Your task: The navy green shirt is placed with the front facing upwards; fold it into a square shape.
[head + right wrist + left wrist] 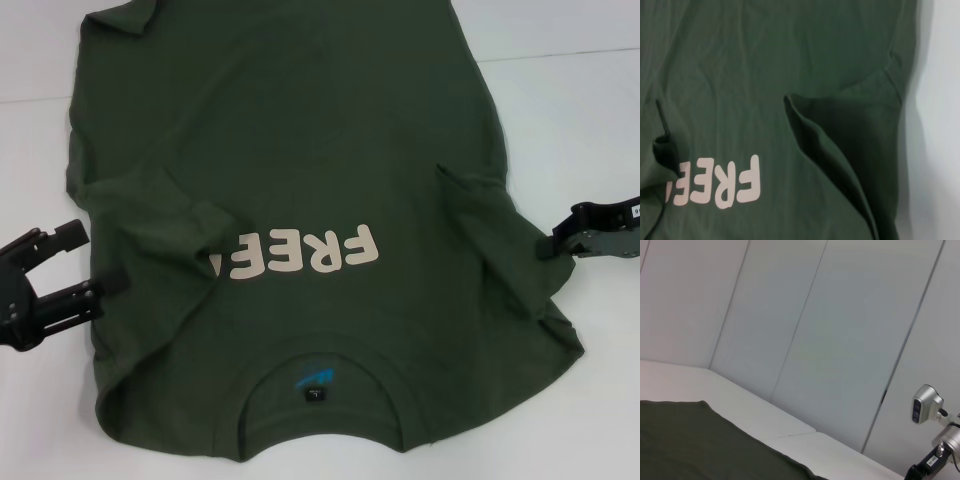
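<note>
— Head view first: large dark olive-green short-sleeved cotton shirt [300, 200] spread front-up over the white bench [580, 120], round ribbed collar [322, 408] nearest the robot, cream "FREE" print [300, 257] reading upside down from here. Left end of the print partly covered by a folded-in sleeve [160, 230].

— And the left gripper [92, 262]?

— Black, low at the left edge of the shirt, two fingers [95, 288] spread apart, pointing toward the cloth. Upper finger clear of the fabric, lower one reaching to the shirt's edge just beside that folded sleeve. Nothing between them.

— Right gripper [548, 245]?

— Black too, at the opposite side, tip touching the shirt's right edge beside the right sleeve [490, 215]. Pinching cloth or merely resting against it: cannot tell from here, but nearly shut.

— Anything more from the wrist views?

— Right wrist view: looks down on the cloth under and inward of that gripper, with a raised fold of green fabric [825, 145] standing up beside the print [720, 182], bare bench [940, 125] outward of the shirt. Left wrist view: only a flat corner of green fabric [705, 445] on the bench, pale wall panels [815, 330] beyond, and part of the other arm [932, 440] far off. Blue mark [312, 377] visible inside the neck.
</note>
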`<action>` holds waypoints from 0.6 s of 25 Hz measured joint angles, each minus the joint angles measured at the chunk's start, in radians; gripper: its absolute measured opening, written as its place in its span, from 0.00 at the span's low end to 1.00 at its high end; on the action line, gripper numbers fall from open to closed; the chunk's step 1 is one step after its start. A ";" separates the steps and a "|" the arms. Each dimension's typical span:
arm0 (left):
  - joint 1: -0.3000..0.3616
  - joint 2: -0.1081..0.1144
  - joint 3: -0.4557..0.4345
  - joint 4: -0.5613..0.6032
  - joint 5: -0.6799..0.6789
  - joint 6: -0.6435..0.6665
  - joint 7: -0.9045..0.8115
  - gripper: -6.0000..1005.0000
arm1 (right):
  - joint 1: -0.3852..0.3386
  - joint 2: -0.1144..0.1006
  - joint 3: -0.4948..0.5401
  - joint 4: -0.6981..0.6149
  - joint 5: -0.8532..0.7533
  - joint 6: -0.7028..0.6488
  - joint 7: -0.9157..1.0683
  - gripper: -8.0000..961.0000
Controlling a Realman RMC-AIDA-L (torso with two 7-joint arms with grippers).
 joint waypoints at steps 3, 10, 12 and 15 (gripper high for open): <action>-0.002 0.000 0.002 0.000 0.000 0.000 -0.004 0.93 | 0.000 0.001 0.001 -0.016 0.011 -0.016 0.000 0.10; -0.003 0.000 0.004 -0.001 0.000 0.000 -0.005 0.93 | 0.003 0.001 0.002 -0.032 0.089 -0.036 0.002 0.03; -0.003 0.000 0.004 0.000 0.000 0.000 -0.005 0.93 | 0.011 0.009 0.002 -0.026 0.100 -0.020 0.000 0.04; -0.003 0.000 0.004 0.000 0.000 -0.001 -0.005 0.93 | 0.022 0.027 -0.001 -0.012 0.105 0.020 -0.002 0.04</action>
